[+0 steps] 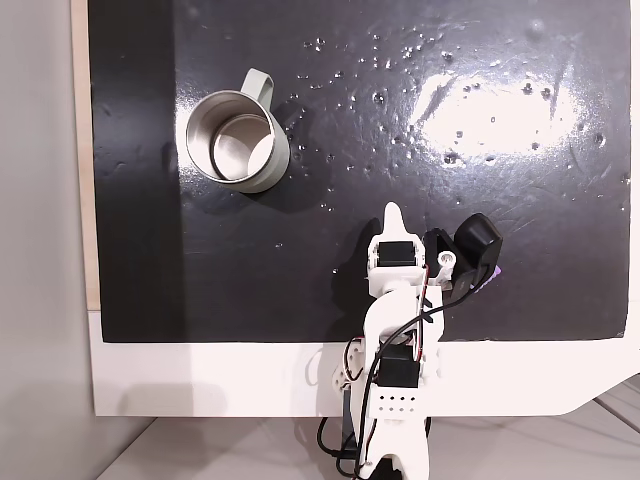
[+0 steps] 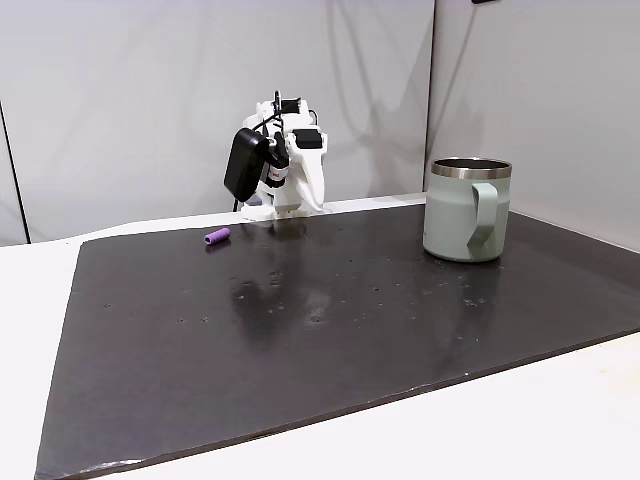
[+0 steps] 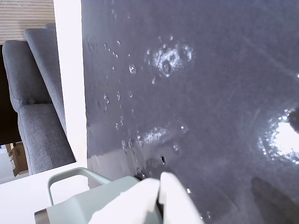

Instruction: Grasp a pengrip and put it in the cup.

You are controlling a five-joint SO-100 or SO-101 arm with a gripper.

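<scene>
**A:** What do we see of the pengrip?

**B:** In a fixed view from the side, the pengrip [image 2: 217,237] is a tiny purple tube lying flat on the dark mat [image 2: 330,330], just beside the folded arm [image 2: 285,175], on its left there. From above we catch only a purple sliver [image 1: 495,273] peeking out past the black camera housing [image 1: 476,243] on the arm's right. It lies free, nothing touching it.

**A:** And the cup?

**B:** The cup [image 2: 466,210] is a pale grey-green mug, upright, with a shiny silver metal rim and inside, and a small loop handle. In the side view it stands on the right of the mat, handle turned toward the camera, well apart from the pengrip. From above we look into its metal inside [image 1: 236,143]; it sits toward the mat's upper left, handle pointing up and right. We see nothing in it.

**A:** Where is the gripper?

**B:** The white gripper [image 1: 394,215] is tucked in near the arm's base, its tip pointing up the mat in the view from above. In the wrist view its pale fingers [image 3: 161,200] rise from the bottom edge with the tips pressed together, clenched on nothing. The cup's handle [image 3: 74,179] shows just beside them, at lower left.
</scene>
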